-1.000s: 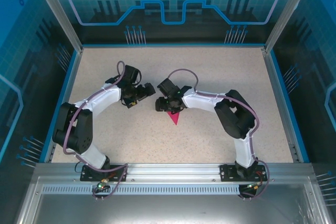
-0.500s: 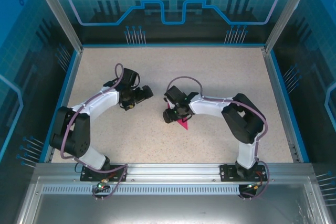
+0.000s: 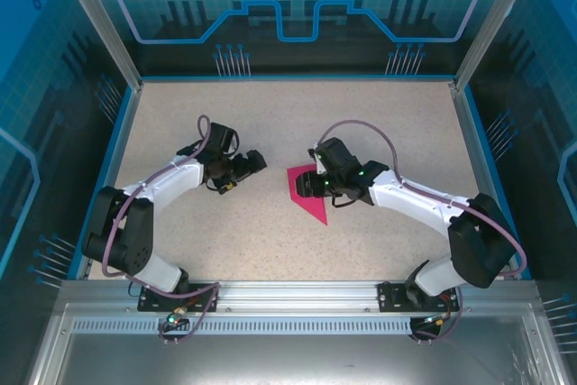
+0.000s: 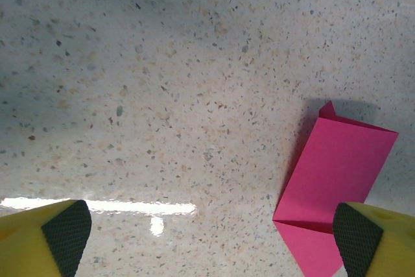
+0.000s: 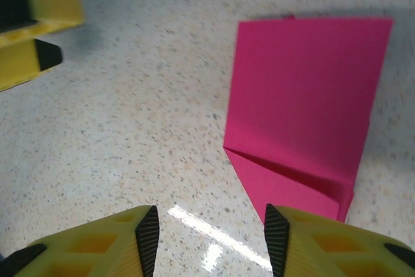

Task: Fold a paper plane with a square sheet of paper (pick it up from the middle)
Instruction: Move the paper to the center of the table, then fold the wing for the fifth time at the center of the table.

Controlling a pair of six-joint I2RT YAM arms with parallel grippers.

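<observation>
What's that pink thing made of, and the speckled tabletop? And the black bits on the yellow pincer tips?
The pink sheet looks like thin matte paper: it holds sharp creases and lies flat. The table seems a glossy speckled stone-look composite or laminate; light glints off it. The black pads on the left pincer look like rubber, judging by their fine cross-hatched texture.

The table (image 3: 379, 123) is lying open all round; the left gripper (image 3: 261, 161) and right gripper (image 3: 303, 185) are crowding the paper (image 3: 311, 206) (narrow gap between).

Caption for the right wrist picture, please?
Partly folded magenta-pink paper sheet lies flat on the speckled table, just ahead of the open right gripper.
</observation>
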